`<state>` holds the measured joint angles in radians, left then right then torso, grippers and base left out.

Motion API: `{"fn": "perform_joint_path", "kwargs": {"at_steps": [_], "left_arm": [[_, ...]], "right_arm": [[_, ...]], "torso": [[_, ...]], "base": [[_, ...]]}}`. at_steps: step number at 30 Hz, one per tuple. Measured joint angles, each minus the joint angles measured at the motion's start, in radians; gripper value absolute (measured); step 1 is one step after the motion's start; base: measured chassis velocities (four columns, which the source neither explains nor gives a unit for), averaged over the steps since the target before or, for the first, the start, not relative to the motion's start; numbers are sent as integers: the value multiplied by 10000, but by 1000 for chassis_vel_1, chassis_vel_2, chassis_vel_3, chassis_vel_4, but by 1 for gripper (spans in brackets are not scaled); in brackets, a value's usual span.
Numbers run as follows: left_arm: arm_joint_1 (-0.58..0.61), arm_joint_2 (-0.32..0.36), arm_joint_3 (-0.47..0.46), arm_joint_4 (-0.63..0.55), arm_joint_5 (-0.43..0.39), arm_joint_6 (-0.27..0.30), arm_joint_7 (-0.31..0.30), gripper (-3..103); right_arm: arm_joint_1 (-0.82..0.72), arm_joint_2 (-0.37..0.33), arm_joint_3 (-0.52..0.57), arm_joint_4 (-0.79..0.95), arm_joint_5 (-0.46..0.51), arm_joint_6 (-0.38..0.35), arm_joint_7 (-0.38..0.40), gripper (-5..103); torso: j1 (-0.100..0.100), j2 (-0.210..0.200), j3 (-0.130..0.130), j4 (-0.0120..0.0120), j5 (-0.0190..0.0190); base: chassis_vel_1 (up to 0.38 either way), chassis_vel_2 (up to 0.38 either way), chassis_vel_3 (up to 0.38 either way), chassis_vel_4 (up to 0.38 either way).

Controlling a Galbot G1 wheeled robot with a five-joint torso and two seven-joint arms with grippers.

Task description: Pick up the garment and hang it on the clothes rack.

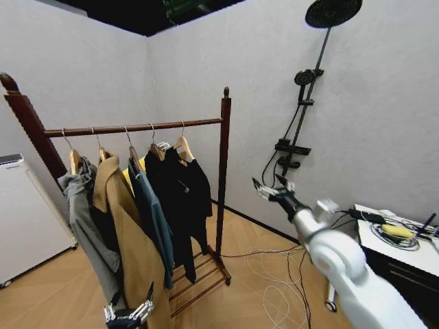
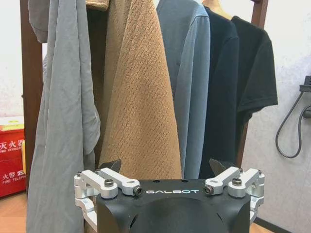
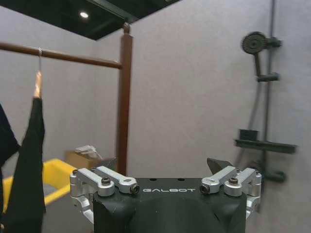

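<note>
Both grippers, left [image 2: 165, 170] and right [image 1: 272, 190], spread empty; garment [image 1: 182, 192] hangs on clothes rack [image 1: 224, 171].

Brightness: my head view is evenly lit and moderately bright, pale walls grey-white.
Source: a ceiling spot [image 3: 84, 15] glows in my right wrist view against the dark ceiling.
Shadows: soft, faint along the floor under the clothes rack [image 1: 223, 171].
Distortion: my head view bends the rack posts outward near its edges.
Focus: my right gripper [image 1: 272, 190] looks slightly soft; the black garment [image 1: 182, 195] shows little detail.
</note>
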<state>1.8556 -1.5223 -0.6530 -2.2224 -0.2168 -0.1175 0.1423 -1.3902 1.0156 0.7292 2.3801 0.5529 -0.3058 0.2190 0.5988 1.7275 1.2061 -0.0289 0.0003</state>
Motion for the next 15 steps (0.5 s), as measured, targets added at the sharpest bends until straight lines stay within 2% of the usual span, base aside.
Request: {"fn": "perform_joint_path", "kwargs": {"at_steps": [1,2,3,5,6,8,9,11,15], "left_arm": [[0,0,1,0,0,0,1,100],[0,0,0,0,0,0,0,100],[0,0,0,0,0,0,0,100],[0,0,1,0,0,0,-1,100],[0,0,1,0,0,0,-1,100],[0,0,0,1,0,0,0,100],[0,0,0,1,0,0,0,100],[0,0,0,1,0,0,0,100],[0,0,1,1,0,0,0,100]], "right_arm": [[-754,367,276,205,-317,235,-65,100],[-1920,1067,611,459,-762,674,-210,100],[-1920,1067,611,459,-762,674,-210,100],[-3711,2207,821,599,-1375,1469,-433,100],[-3711,2207,821,599,-1375,1469,-433,100],[-4708,2772,892,552,-1749,2152,-500,100],[-4708,2772,892,552,-1749,2152,-500,100],[-5439,2956,849,505,-1828,2647,-518,100],[-5727,2981,569,550,-2009,2737,-541,100]], "torso": [[0,1,0,2,-2],[-1,1,-1,1,-6],[-1,1,-1,1,-6],[-2,2,0,-2,-4],[-2,2,0,-2,-4],[-2,2,0,-1,-7],[-2,2,0,-1,-7],[0,0,2,1,-6],[1,-1,3,2,-5]], "base": [[0,0,0,0],[0,0,0,0],[0,0,0,0],[0,0,0,0],[0,0,0,0],[0,0,0,0],[0,0,0,0],[0,0,0,0],[0,0,0,0]]}}
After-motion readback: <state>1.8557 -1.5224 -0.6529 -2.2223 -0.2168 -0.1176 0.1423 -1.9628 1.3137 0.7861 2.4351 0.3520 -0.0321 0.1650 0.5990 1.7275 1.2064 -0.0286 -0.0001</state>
